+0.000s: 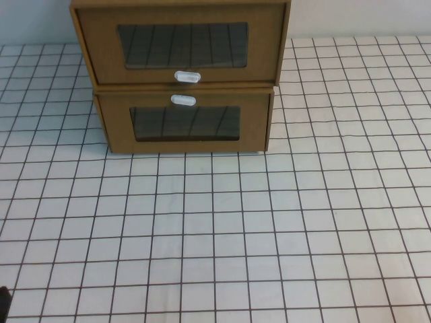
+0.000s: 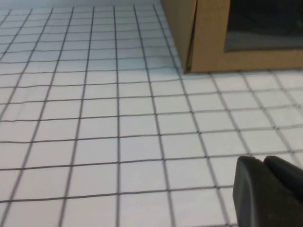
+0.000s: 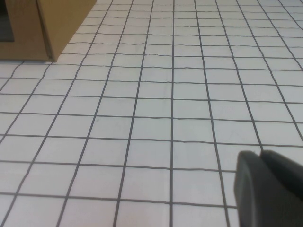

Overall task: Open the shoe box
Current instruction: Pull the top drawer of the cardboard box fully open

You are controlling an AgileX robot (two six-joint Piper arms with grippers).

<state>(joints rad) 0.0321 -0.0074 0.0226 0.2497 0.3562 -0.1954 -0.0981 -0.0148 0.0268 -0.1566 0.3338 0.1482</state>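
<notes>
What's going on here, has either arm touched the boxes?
Nothing is being handled yet. Two brown cardboard shoe boxes with dark windows sit stacked at the far side of the white gridded table. Their fronts look closed and their white oval handles are untouched. The left gripper and right gripper, both shut and empty, hover low over the table, short of the boxes.

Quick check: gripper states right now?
Left gripper: closed, empty, over the table.
Right gripper: closed, empty, over the table.
</notes>
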